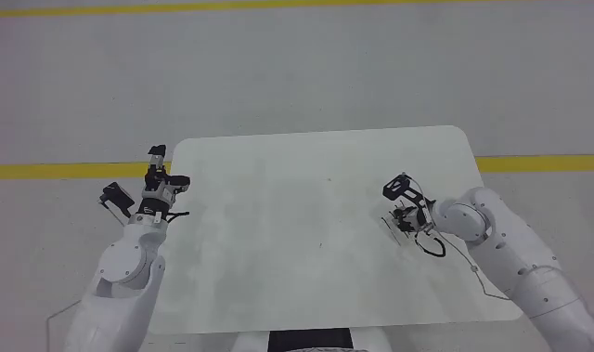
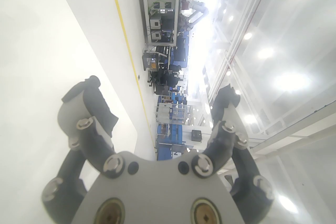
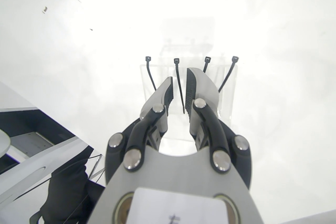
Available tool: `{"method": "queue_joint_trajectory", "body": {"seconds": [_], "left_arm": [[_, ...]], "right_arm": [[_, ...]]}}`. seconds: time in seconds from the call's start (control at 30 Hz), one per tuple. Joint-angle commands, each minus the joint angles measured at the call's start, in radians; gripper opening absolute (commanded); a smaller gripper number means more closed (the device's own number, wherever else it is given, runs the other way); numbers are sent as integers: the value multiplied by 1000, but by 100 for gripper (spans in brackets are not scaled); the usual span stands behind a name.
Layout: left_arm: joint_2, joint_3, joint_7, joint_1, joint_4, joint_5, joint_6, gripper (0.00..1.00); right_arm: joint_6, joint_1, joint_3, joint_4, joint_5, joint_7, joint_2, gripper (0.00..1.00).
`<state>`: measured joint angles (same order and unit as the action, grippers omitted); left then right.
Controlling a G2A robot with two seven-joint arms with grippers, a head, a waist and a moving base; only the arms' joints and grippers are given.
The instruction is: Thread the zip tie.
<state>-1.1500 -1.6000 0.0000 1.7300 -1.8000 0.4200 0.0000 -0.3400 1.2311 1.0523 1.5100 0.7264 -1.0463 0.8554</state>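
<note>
Black plastic zip tie [image 3: 178,79] stands in a clear holder [image 3: 227,109]; closing right claw [image 3: 179,73] straddles it, frame right. Left claw [image 2: 161,86] hangs released at the white counter's [image 1: 306,222] left edge.

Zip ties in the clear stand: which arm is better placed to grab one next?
Right. The right hand, closing, straddles a zip tie in the stand; the left hand sits at the table edge, aimed away.

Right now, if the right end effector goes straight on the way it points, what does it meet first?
Likely the zip tie lying between the closing jaws of the right end effector, then the clear holder; depth unclear.
</note>
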Motion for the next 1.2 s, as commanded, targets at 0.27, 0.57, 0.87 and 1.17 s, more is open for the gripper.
{"method": "queue_joint_trajectory", "body": {"seconds": [0.27, 0.57, 0.87, 1.17], "left_arm": [[0, 0, 0, 0, 0, 0, 0, 100], [0, 0, 0, 0, 0, 0, 0, 100], [0, 0, 0, 0, 0, 0, 0, 100], [0, 0, 0, 0, 0, 0, 0, 100]], "right_arm": [[0, -8, -6, -1, -16, 5, -12, 0], [0, 73, 110, 132, -87, 59, -53, 0], [0, 210, 198, 284, -194, 228, -120, 0], [0, 215, 164, 327, -299, 272, -164, 0]]}}
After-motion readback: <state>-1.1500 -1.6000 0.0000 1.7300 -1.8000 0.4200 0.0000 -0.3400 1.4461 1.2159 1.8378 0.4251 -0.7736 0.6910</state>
